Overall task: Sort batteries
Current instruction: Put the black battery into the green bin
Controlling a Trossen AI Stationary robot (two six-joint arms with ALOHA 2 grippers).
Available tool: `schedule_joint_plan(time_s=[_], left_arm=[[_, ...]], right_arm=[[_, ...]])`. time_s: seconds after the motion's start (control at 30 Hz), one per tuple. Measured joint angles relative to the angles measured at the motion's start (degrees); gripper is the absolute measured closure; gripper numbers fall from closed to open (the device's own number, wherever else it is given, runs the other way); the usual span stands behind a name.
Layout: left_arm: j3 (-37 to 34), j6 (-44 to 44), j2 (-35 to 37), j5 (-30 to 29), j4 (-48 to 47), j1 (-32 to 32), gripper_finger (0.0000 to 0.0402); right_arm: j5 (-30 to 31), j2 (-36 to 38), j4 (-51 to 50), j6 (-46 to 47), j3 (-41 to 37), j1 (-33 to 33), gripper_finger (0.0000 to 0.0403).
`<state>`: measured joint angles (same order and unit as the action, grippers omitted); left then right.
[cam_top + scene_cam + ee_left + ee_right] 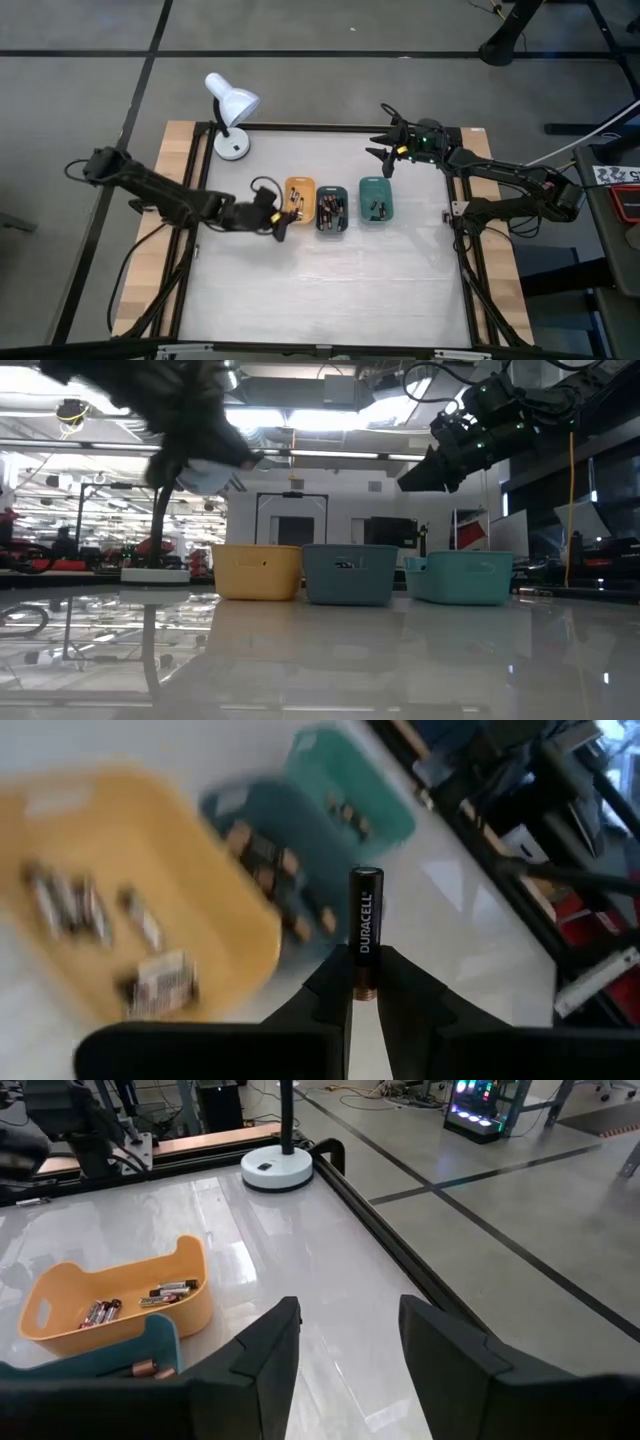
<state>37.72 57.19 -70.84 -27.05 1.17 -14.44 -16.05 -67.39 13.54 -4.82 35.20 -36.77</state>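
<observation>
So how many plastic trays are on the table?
3, in one row: orange tray nearest the lamp, dark teal tray in the middle, green tray on the right.

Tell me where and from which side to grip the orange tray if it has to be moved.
Grip the orange tray by a long side wall, coming from above with one finger inside and one outside. The walls stand upright and thin, and the top is open. Avoid the batteries on its floor. The handle cutout in the short end wall is another hold, probably.
</observation>
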Motion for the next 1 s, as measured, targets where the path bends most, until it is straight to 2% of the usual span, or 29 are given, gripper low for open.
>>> schedule_joint_plan(time_s=[0.1, 0.27, 0.47, 0.73, 0.9, 1.0], left_arm=[[4.6, -6.9, -2.8, 2.9, -0.1, 3.9, 0.0373], [14.9, -18.2, -13.2, 10.3, -0.7, 10.2, 0.0373], [27.6, -29.8, -26.7, 16.2, -0.3, 16.2, 0.0373], [43.7, -37.9, -42.9, 25.8, -0.3, 20.5, 0.0373], [52.0, -39.7, -51.7, 33.6, -1.0, 21.8, 0.0373], [55.3, -40.7, -54.7, 35.1, -3.6, 22.1, 0.0373]], right_arm=[[0.0, 0.0, 0.0, 0.0, 0.0, 0.0, 0.023], [1.0, 0.0, 0.0, -1.3, 0.0, 0.0, 0.023], [8.3, 0.0, -1.2, -1.5, 0.0, 0.0, 0.023], [18.4, 0.0, -3.5, -3.2, 0.0, 0.0, 0.023], [20.7, 0.0, -3.5, -3.8, 0.0, 0.0, 0.023], [22.6, 0.0, -3.7, -4.5, 0.0, 0.0, 0.023]])
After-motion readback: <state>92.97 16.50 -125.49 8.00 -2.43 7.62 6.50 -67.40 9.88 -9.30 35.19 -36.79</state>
